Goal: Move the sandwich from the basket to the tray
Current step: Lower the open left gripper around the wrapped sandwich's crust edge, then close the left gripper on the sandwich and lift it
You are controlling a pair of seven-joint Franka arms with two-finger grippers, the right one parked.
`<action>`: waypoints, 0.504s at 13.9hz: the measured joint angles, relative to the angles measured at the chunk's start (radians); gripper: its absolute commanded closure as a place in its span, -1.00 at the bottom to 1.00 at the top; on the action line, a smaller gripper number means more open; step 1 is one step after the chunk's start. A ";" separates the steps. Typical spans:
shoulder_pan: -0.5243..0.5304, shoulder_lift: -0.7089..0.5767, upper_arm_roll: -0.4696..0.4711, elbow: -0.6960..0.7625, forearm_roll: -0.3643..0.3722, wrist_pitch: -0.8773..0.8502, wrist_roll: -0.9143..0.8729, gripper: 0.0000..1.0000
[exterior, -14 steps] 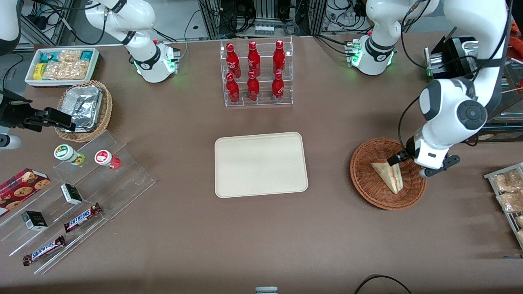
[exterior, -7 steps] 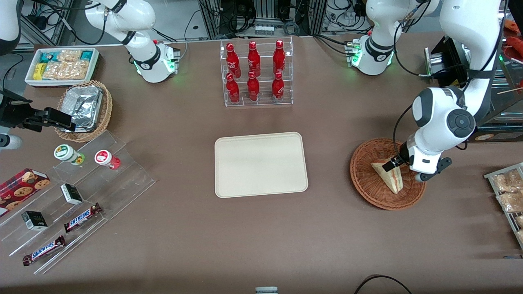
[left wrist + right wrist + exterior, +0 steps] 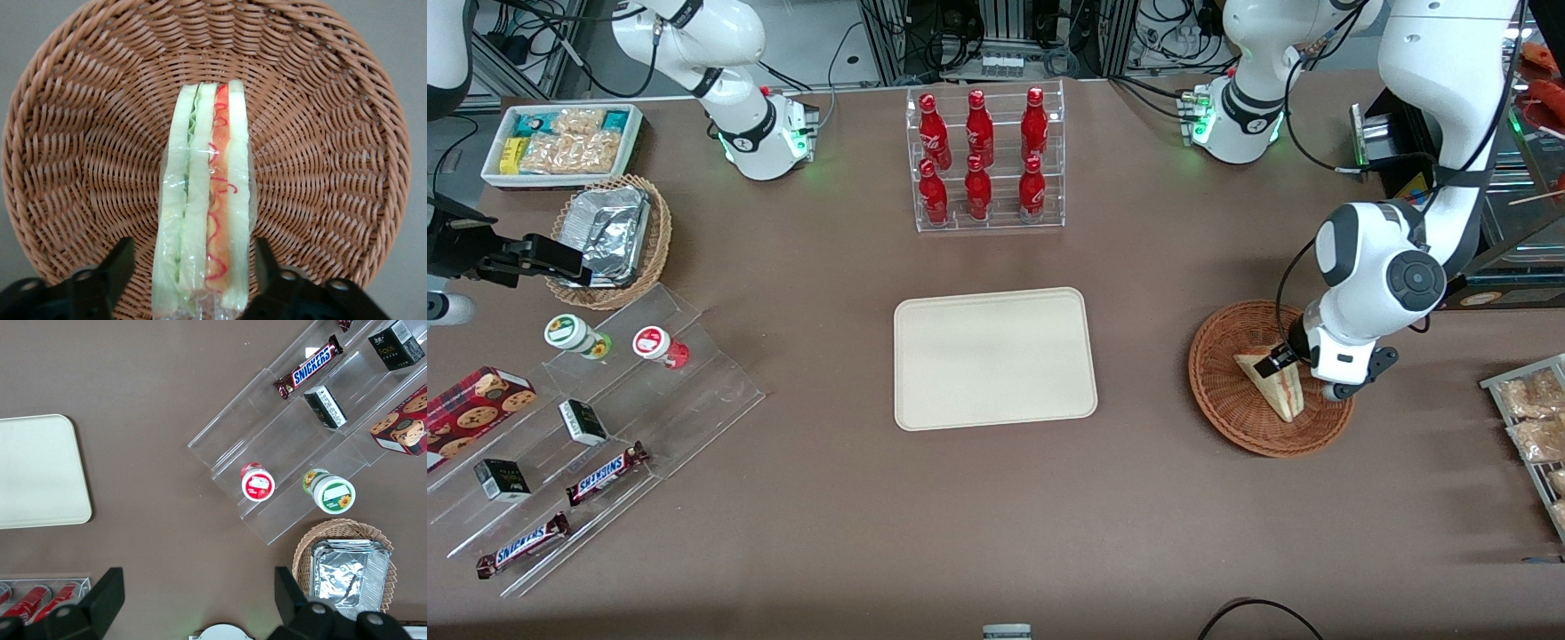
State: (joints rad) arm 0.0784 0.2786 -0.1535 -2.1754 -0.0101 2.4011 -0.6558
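The tray point(image 3: 994, 358) lies bare at the table's middle, well apart from the basket point(image 3: 1223, 391) toward the working arm's end; the basket holds only the sandwich point(image 3: 205, 200), standing on edge; the gripper point(image 3: 193, 277) is low over it, fingers point(image 3: 113, 267) spread apart on either side of the wedge, not yet closed; the sandwich looks light, soft and slippery in its clear wrap, so a gentle pinch across the bread faces seems best.
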 measured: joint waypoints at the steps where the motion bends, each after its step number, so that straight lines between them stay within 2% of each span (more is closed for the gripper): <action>1: -0.002 0.001 -0.001 0.001 0.000 0.000 -0.006 1.00; 4: -0.008 -0.001 -0.005 0.034 0.000 -0.039 -0.008 1.00; 7: -0.034 -0.008 -0.012 0.135 0.001 -0.189 -0.008 1.00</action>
State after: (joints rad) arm 0.0441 0.2702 -0.1655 -2.0406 -0.0092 2.2124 -0.6634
